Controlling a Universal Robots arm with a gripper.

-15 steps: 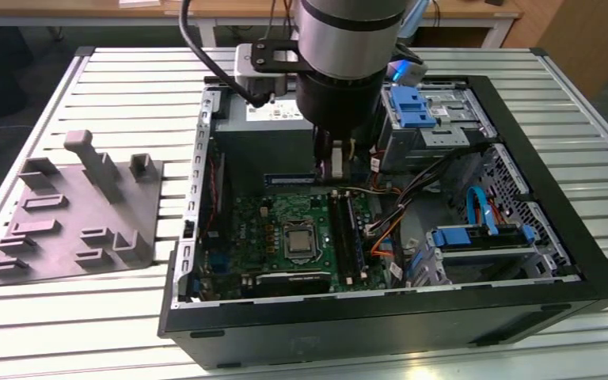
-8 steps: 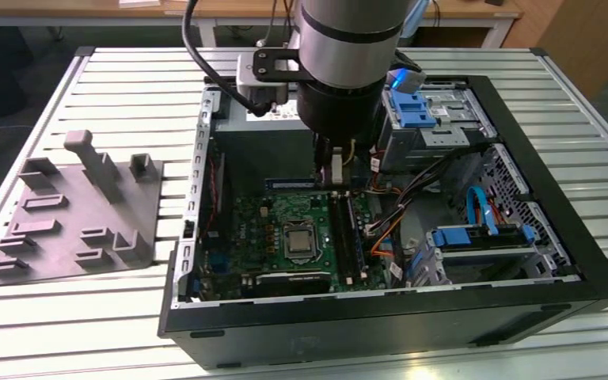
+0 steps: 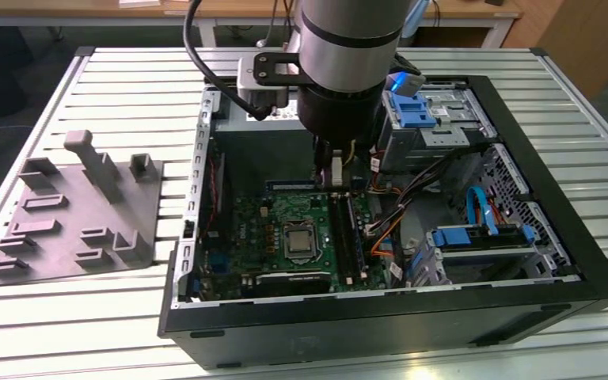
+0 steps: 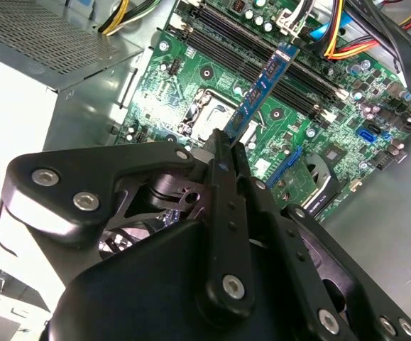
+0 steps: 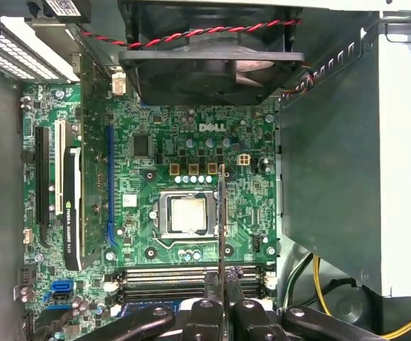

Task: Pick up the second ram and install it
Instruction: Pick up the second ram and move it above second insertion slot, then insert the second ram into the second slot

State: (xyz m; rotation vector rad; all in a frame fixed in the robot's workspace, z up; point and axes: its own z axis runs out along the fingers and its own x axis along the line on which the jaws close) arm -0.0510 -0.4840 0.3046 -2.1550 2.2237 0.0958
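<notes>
The second ram (image 4: 263, 87) is a thin blue-green stick with black chips, and my gripper (image 4: 230, 144) is shut on it near its middle. It hangs above the green motherboard (image 4: 184, 78), one end over the long black memory slots (image 4: 262, 44). In the first wrist view the ram (image 5: 221, 213) shows edge-on between the fingertips (image 5: 209, 281), reaching past the processor socket (image 5: 186, 213). In the exterior view my gripper (image 3: 332, 178) is lowered into the open computer case (image 3: 557, 261), just above the memory slots (image 3: 347, 229).
A grey plastic holder tray (image 3: 72, 214) with upright posts lies on the slatted table at the exterior view's left. Inside the case are a fan (image 5: 212, 50), the metal power supply box (image 5: 347, 156), drive cages with blue tabs (image 3: 420, 111) and loose cables (image 3: 410, 206).
</notes>
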